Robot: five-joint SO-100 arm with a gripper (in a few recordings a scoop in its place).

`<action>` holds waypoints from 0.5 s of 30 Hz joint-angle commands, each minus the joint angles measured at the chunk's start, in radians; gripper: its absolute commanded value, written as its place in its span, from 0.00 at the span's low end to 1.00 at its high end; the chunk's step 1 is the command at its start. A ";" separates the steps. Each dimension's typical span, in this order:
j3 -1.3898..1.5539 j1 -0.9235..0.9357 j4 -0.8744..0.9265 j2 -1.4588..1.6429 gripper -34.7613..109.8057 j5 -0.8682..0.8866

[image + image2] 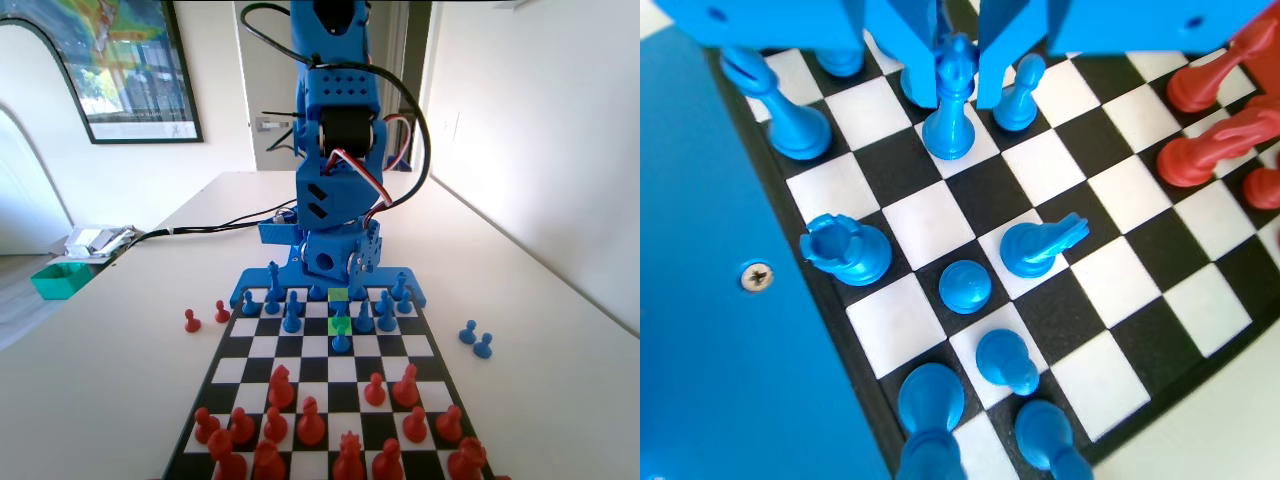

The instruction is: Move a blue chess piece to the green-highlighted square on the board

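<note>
Fixed view, board: the flat black-and-white chequered chessboard [325, 400] lies on a pale table [540, 400], the blue arm low over its far rows.
Fixed view, green square: the bright lime-green board square [339, 295] sits just nearer than a paler yellow-green square [340, 325] in the far row.
Fixed view, around: red plastic chessmen [310, 425] crowd the near rows; two red pawns [205, 317] stand off the board at left, two blue pawns [475, 338] off it at right. A teal tray [62, 280] sits at the table's far left; its contents cannot be made out.
Fixed view, writing: a framed poster [120, 65] hangs on the wall, its text too small to read.
Wrist view, gripper: the two-finger gripper [958, 85] has its jaws apart, flanking the slim solid-blue plastic chess piece [952, 100]; contact looks close but I cannot confirm it.
Wrist view, piece: upright on a white square.
Wrist view, in the way: a blue rook [845, 250], a blue knight [1040, 245] and round-headed blue pawns [965, 285] stand nearby.
</note>
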 commanded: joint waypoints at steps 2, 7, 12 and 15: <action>-0.021 -0.011 0.012 0.046 0.25 -0.011; -0.017 -0.009 0.006 0.046 0.28 -0.011; -0.015 -0.009 -0.017 0.046 0.30 -0.005; -0.020 -0.009 -0.021 0.046 0.31 -0.005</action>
